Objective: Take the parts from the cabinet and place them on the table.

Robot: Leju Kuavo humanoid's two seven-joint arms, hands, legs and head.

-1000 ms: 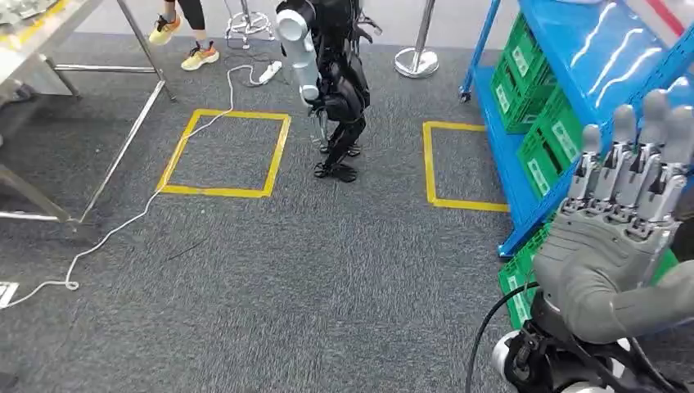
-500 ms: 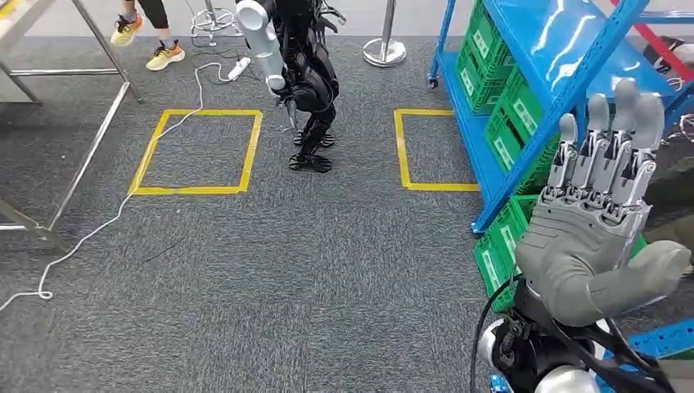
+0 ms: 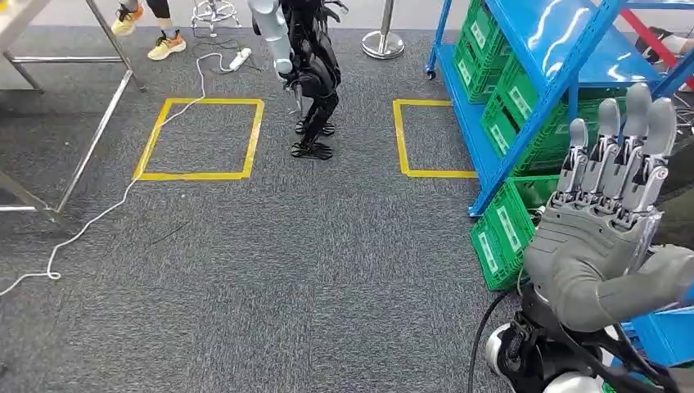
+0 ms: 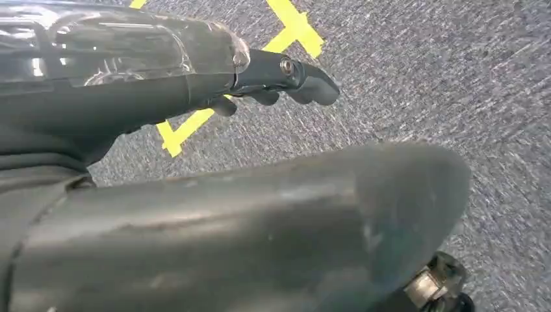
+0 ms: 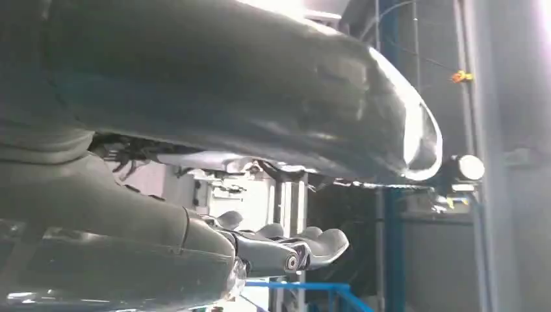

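Grey carpet (image 3: 327,270); blue cabinet (image 3: 565,74), green crates (image 3: 507,221); right hand (image 3: 606,246) empty.

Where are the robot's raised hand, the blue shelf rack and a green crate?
right hand (image 3: 601,246), head view, back of the palm.
blue shelf rack (image 3: 547,110), head view, slanted front post.
green crate (image 3: 499,233), head view, labelled side.
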